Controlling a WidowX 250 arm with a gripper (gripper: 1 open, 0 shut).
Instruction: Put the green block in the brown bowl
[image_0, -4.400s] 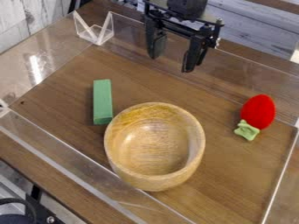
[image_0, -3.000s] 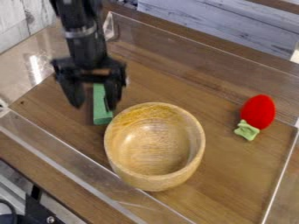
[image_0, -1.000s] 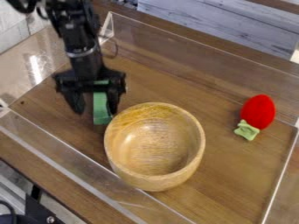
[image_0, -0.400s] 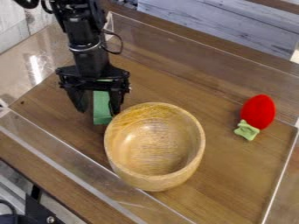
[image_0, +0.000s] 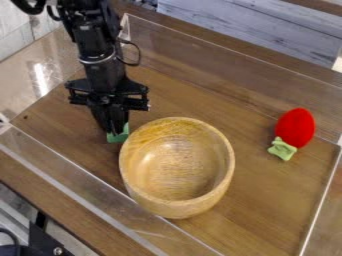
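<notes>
The green block (image_0: 118, 133) lies on the wooden table just left of the brown bowl (image_0: 177, 165); only its near end shows below the fingers. My black gripper (image_0: 110, 118) stands straight down over the block, its two fingers shut together above the block, with nothing between them. The block still rests on the table surface, close to the bowl's left rim. The bowl is large, round, light wood, and has nothing in it.
A red rounded object with a small light-green leafy piece (image_0: 293, 130) sits at the right. A clear plastic wall (image_0: 54, 160) rims the table's front and left. A clear stand (image_0: 118, 30) sits at the back left, partly behind the arm.
The gripper's fingers, spread wide on either side of the green block a moment ago, have closed together above it. The arm's position is nearly unchanged.
</notes>
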